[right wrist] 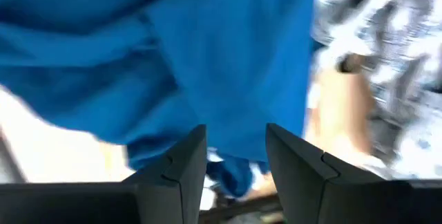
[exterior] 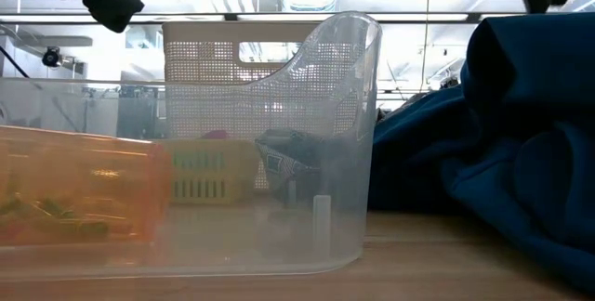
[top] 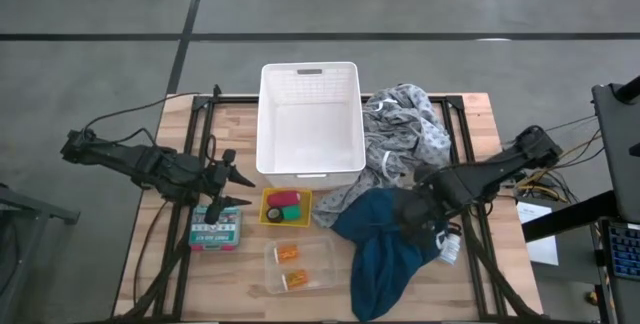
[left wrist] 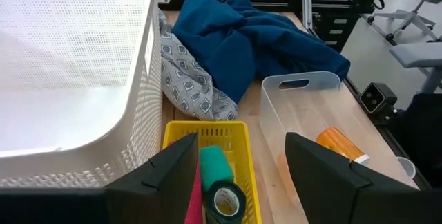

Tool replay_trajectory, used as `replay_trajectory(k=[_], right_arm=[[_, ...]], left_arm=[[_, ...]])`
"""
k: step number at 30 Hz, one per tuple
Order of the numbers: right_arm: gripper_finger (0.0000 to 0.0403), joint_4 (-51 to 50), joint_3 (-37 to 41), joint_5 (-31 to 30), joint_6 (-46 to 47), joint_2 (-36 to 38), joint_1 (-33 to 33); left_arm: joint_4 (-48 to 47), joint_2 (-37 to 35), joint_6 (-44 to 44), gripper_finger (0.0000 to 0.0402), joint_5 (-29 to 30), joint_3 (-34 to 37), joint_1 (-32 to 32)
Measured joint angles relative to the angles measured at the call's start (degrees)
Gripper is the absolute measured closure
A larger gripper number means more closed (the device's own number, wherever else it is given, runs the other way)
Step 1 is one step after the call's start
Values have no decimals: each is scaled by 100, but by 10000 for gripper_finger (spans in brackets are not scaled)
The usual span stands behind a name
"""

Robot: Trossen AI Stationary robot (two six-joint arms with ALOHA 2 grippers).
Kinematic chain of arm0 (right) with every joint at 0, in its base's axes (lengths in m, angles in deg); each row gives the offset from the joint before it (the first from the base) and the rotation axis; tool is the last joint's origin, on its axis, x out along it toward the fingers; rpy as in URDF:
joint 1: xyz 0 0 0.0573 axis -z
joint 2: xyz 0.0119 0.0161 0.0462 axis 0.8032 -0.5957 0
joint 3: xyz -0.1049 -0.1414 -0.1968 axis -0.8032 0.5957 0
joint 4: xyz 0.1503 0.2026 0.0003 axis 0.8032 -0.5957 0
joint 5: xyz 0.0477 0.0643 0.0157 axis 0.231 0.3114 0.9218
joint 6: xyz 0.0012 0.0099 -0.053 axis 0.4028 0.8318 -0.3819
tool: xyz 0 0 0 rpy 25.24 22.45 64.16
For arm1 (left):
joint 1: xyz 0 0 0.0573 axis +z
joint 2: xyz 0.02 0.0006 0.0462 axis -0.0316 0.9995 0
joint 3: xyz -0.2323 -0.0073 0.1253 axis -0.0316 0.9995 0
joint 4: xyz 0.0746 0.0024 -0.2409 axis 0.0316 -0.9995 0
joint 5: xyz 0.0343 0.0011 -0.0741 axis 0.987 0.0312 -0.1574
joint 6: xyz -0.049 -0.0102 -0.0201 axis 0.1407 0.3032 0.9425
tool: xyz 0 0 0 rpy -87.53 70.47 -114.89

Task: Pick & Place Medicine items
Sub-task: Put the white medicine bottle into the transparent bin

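On the left half of the table, the left gripper [top: 236, 188] is hanging just beside the yellow basket [top: 268, 218], with its fingers partly open and nothing between them. In that basket the green roll [left wrist: 222, 186] and the pink-red cylinder [top: 276, 212] are lying side by side; in the left wrist view the roll is showing straight ahead between the fingers, its long axis running away from the camera, so a short reach forward looks like the likely move. The two orange pill bottles [top: 289, 254] are lying in the clear tray [top: 322, 248] nearer the front edge, and a white and green box [top: 216, 229] is sitting just under the left arm. The right gripper [top: 415, 219] is hovering over the blue cloth [top: 385, 254], parted and empty, well apart from the basket, so the left arm is clearly the nearer one. The white bin [top: 310, 79] is standing just behind the basket.
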Motion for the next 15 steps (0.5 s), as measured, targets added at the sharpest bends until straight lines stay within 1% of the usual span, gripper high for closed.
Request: replay_trajectory(k=[2,5,9,12,15], right_arm=[[257,100,-36,135,28,15,-79],[253,144,-36,135,51,51,-243],[242,215,-34,136,324,149,-419],[229,208,-29,389,367,311,-478],[216,157,-28,661,82,483,-548]], left_arm=[[1,1,0,176,0,0,0],[-2,2,0,176,0,0,1],[-49,1,0,176,0,0,0],[-63,-1,0,176,0,0,1],[-69,-1,0,176,0,0,0]])
